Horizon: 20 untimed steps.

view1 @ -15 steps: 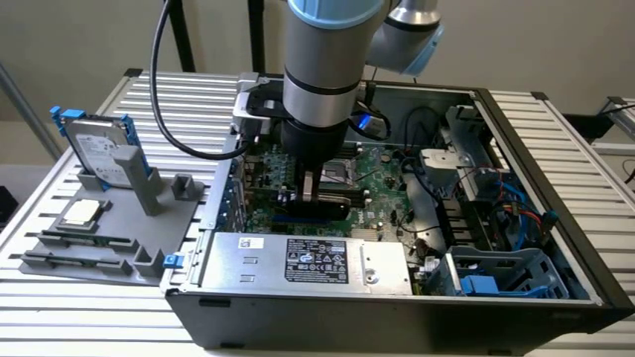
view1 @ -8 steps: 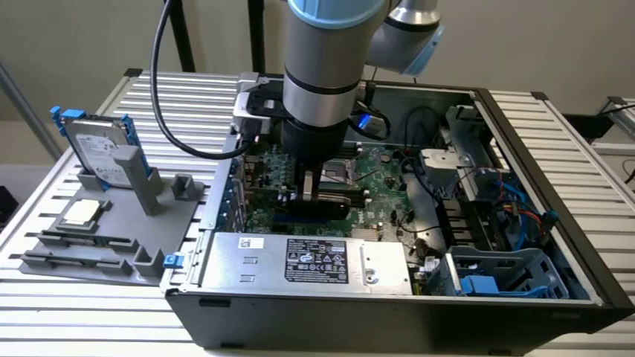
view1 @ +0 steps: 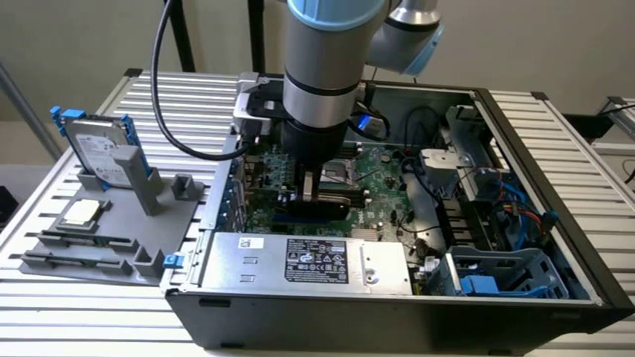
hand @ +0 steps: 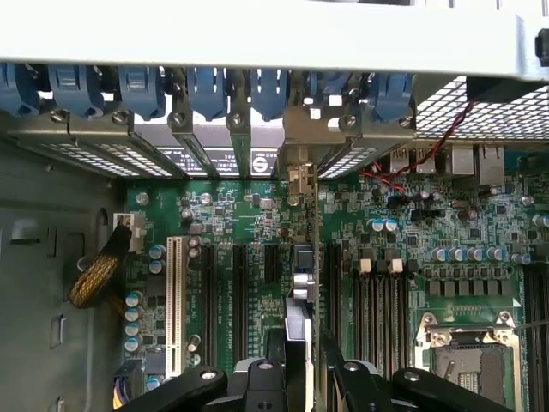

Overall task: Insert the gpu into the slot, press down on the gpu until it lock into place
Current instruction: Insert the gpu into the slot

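Reference point for this inspection is the silver power supply [view1: 308, 260], mounted inside the open computer case [view1: 555, 297], which rests on the slatted metal desk [view1: 79, 312]. The arm [view1: 323, 59] stands vertically over the green motherboard [view1: 382, 175], which lies just beyond the power supply on its far side in the exterior view. The tool [view1: 315, 187] is clamped on the gpu [view1: 328, 201], a thin black card held upright on its edge just beyond the power supply. The wrist view confirms the grip: the tool [hand: 300, 365] has a finger against each face of the gpu [hand: 297, 330], which appears there edge-on. The card's lower edge meets the blue slot [view1: 297, 218], the strip running parallel to the power supply's far side and near it (whether the connector is seated or merely resting on top cannot be told). Black expansion slots [hand: 240, 300] and one white slot [hand: 176, 300] run parallel to the held card. A hard drive [view1: 100, 145] with a blue frame stands in a grey fixture [view1: 109, 238] on the desk, outside the case and well apart from the power supply, toward the exterior view's left.
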Tool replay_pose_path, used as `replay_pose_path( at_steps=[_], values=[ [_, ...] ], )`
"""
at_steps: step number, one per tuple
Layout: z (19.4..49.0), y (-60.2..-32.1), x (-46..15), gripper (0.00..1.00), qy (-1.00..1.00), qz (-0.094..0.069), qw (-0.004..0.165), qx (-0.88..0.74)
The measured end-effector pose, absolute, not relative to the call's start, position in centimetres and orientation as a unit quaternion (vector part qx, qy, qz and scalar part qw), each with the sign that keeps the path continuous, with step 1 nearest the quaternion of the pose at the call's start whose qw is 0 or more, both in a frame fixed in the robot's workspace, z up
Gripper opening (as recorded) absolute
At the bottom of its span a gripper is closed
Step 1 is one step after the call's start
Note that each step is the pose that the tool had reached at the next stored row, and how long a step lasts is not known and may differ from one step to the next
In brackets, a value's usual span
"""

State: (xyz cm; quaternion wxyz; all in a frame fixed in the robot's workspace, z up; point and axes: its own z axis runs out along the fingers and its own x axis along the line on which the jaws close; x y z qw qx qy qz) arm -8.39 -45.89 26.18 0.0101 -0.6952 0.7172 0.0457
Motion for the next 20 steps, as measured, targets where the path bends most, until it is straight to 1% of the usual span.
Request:
replay_pose_path(
  at_steps=[20],
  values=[
    [26.04, -45.89, -8.38, 0.26, 0.717, 0.054, 0.002, -0.695]
  ],
)
